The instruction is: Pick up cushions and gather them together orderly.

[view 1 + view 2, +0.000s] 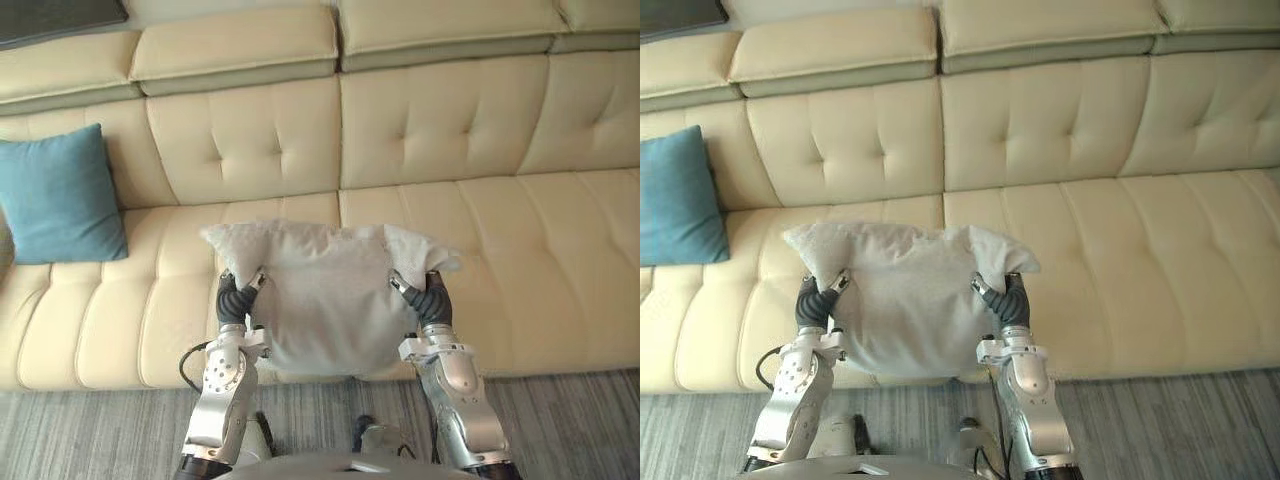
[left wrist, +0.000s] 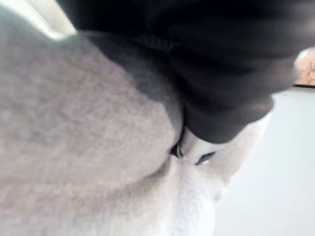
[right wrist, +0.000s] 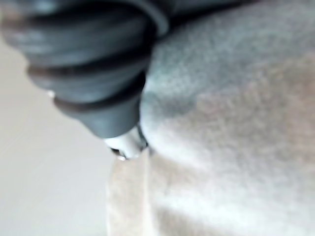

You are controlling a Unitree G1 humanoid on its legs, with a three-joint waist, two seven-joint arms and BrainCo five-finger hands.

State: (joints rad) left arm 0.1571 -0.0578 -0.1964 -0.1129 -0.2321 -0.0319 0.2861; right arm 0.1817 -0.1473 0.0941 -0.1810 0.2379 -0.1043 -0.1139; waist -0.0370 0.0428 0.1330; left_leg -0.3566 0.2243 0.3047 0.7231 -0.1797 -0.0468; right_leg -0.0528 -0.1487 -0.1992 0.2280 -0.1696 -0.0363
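Close in front of me, the left hand (image 1: 232,300) and right hand (image 1: 432,300) each pinch a side of the grey cushion (image 1: 325,300), thumbs on its front and fingers tucked behind, so its top corners flare out above them. The cushion hangs upright over the front edge of the cream sofa (image 1: 520,250). Farther back, well to the left, a blue cushion (image 1: 60,195) leans against the backrest.

Left hand (image 1: 234,298), right hand (image 1: 430,298) pinch grey cushion (image 1: 325,300) before sofa (image 1: 520,250) (teal cushion (image 1: 60,195) leftward).
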